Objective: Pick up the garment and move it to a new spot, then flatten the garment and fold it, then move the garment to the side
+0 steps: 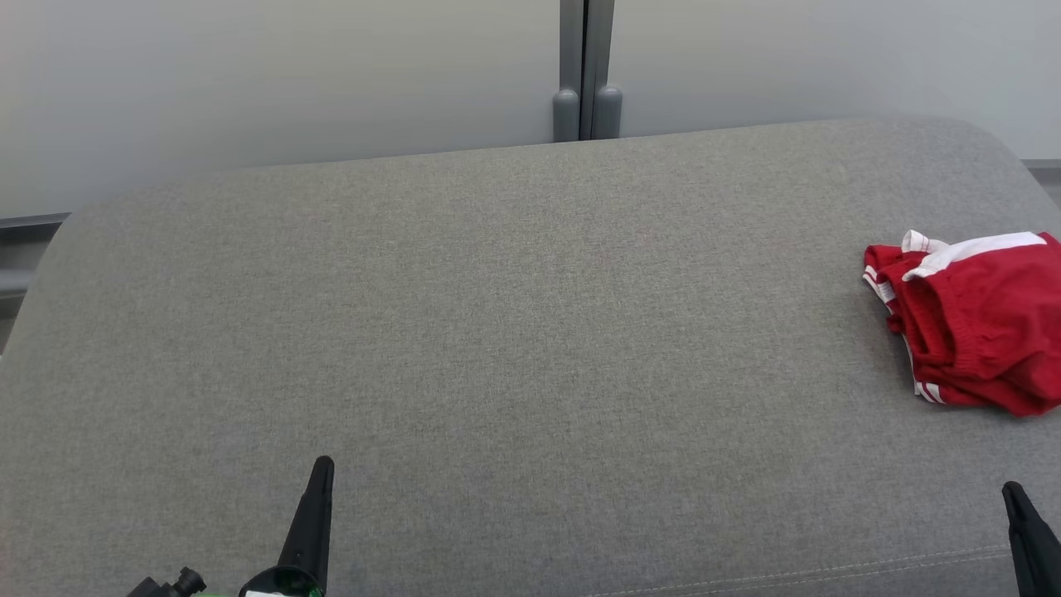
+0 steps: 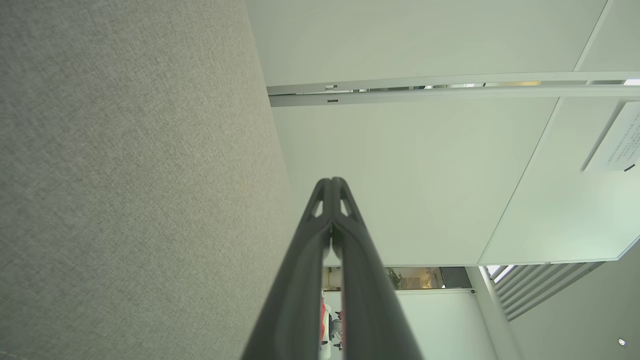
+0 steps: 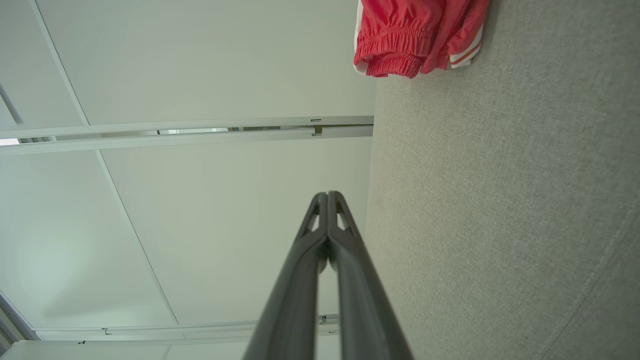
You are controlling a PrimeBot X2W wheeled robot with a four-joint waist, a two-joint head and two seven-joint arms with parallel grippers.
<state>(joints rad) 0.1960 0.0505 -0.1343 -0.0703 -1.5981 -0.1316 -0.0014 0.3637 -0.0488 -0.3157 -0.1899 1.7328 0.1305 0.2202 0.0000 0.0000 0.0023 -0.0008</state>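
- Head view: red shorts (image 1: 978, 323) lie folded ahead of the right gripper (image 1: 1013, 495), well apart from the left gripper (image 1: 323, 466).
- Both grippers are clenched, holding nothing.

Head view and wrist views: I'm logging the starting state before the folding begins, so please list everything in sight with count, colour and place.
garment: one, red with white trim, folded up at the right end of the padded surface
padded surface: one, grey fabric, spanning the scene in front of the robot
wall panels: several, pale, behind the padded surface
post: one, grey, between the wall panels at top centre
left gripper: one, dark, lower left over the padded surface, jaws shut, holding nothing
right gripper: one, dark, lower right, nearer side of the garment and apart from it, jaws shut, holding nothing
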